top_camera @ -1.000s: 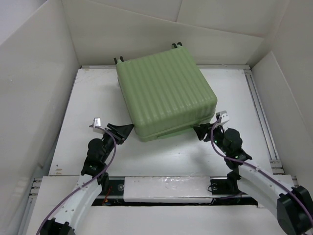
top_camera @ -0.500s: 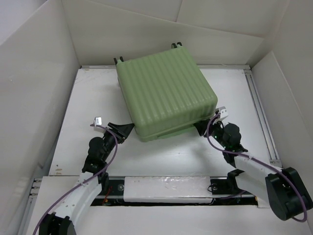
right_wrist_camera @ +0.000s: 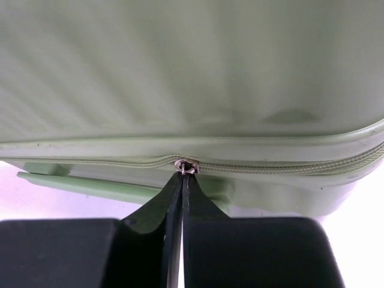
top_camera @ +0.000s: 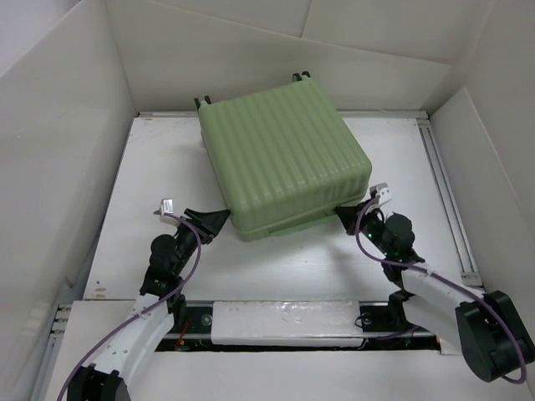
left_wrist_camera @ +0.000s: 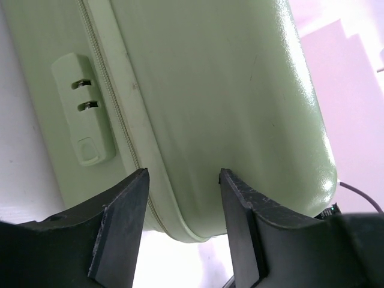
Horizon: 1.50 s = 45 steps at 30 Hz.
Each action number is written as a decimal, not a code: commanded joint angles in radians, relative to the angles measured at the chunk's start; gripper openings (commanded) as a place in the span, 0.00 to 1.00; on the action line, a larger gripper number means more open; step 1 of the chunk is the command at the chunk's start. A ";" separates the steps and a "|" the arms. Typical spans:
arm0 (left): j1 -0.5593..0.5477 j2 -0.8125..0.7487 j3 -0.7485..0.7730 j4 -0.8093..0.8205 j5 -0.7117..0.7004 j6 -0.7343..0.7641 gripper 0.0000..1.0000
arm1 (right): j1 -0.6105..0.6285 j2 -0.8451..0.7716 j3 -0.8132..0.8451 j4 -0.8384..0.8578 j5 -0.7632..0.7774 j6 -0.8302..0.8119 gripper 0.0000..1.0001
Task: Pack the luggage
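Basically the zipper step: right jaws pinch the luggage [top_camera: 284, 159] zipper pull [right_wrist_camera: 186, 166], left jaws gape, next probably wants a steady drag.

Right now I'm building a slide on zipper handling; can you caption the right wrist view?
Right gripper shut at the zipper slider on the pale green luggage.
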 commanded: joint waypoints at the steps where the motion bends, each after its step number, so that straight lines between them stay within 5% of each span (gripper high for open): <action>1: -0.009 0.002 -0.128 0.073 0.118 0.031 0.48 | 0.039 -0.073 0.034 0.186 -0.033 0.024 0.00; 7: -0.031 0.082 -0.083 0.129 0.141 0.051 0.49 | 0.123 -0.127 0.063 0.033 0.029 0.033 0.00; 16: -0.031 0.140 -0.027 0.226 0.170 0.020 0.45 | 0.516 -0.037 0.127 -0.168 0.299 0.042 0.00; 33: -0.043 0.208 0.024 0.277 0.309 0.020 0.31 | 1.091 0.650 0.680 -0.216 0.603 0.110 0.00; 40: -0.052 0.251 0.101 0.140 0.438 0.092 0.31 | 1.125 0.741 0.683 0.025 0.663 0.087 0.00; 45: -0.052 0.260 0.124 0.128 0.492 0.092 0.31 | 1.086 0.856 0.683 0.272 0.564 0.067 0.00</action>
